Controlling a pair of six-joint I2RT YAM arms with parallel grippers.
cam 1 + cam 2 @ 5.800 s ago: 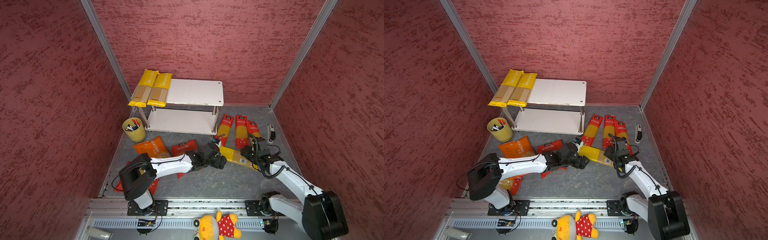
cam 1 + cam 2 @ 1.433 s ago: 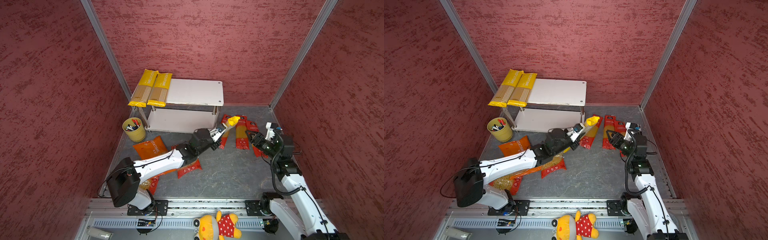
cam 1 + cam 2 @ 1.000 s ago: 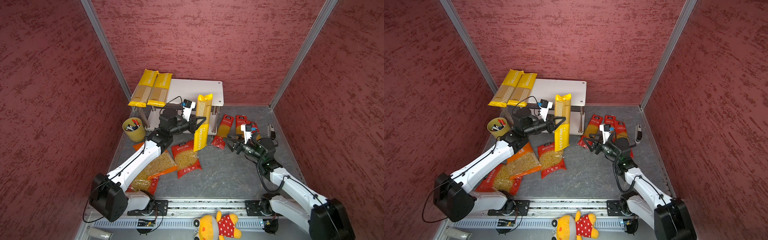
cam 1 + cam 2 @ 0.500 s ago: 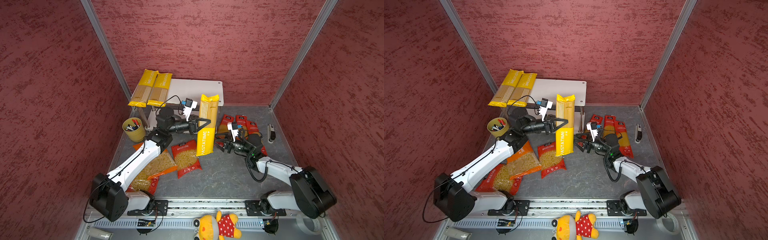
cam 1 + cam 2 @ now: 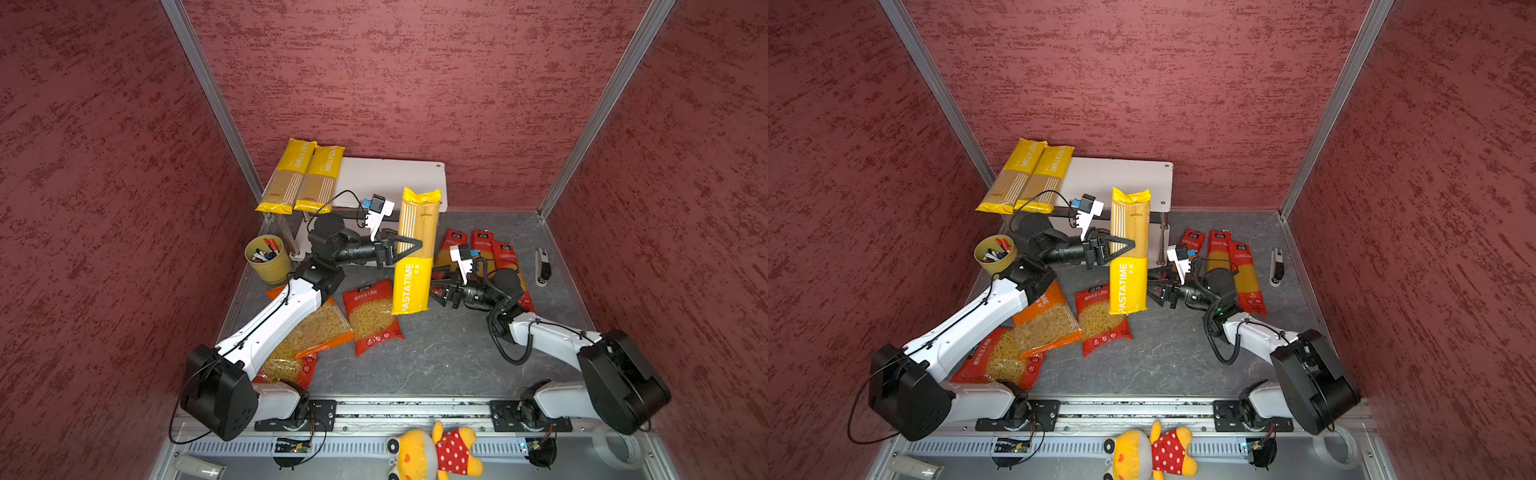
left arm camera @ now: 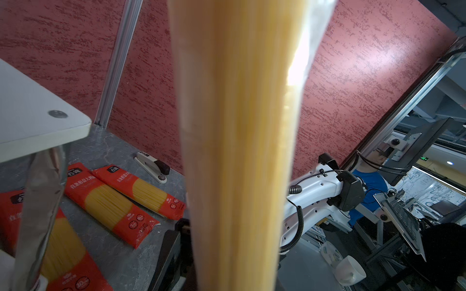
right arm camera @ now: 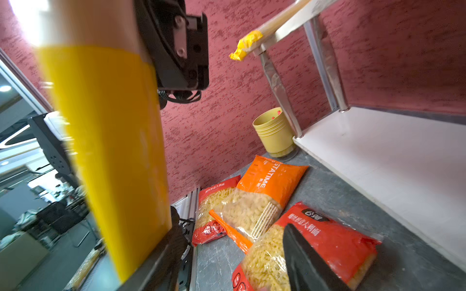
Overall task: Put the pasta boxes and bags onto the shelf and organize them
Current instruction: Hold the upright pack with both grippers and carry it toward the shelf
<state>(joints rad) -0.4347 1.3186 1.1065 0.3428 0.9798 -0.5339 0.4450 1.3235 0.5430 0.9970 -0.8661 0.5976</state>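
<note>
Saw the left gripper [image 5: 415,248] shut tight on the middle of a long yellow pack [image 5: 410,286], one black finger across its front. Found that pack standing straight up, the "PASTATIME" end down, just in front of the right end of the shelf [image 5: 390,183]. Could not tell if its low end touched the floor [image 5: 436,353].

Saw the right gripper [image 5: 435,286] with its jaws wide apart, holding nothing. Found it raised off the floor, just beside the right edge of the held pack. Could not tell if it touched the pack.

Counted two more yellow packs [image 5: 293,174] lying side by side on the left end of the shelf's top, with their front ends sticking out past the edge.

Found three long red packs [image 5: 1246,278] lying flat on the floor to the right of the shelf, close together, partly behind the right arm [image 5: 540,332].

Found a short red bag [image 5: 372,316] flat on the floor, its top corner hidden behind the low end of the held pack. Spotted an orange and clear macaroni bag [image 5: 322,328] next to it, partly under the left arm [image 5: 282,316], and another short red bag [image 5: 984,361] peeking out from under that one.

Spotted a yellow pen cup [image 5: 268,259] by the shelf's left front post, a stapler [image 5: 542,266] near the right wall, and a plush toy [image 5: 432,453] down by the front rail.
</note>
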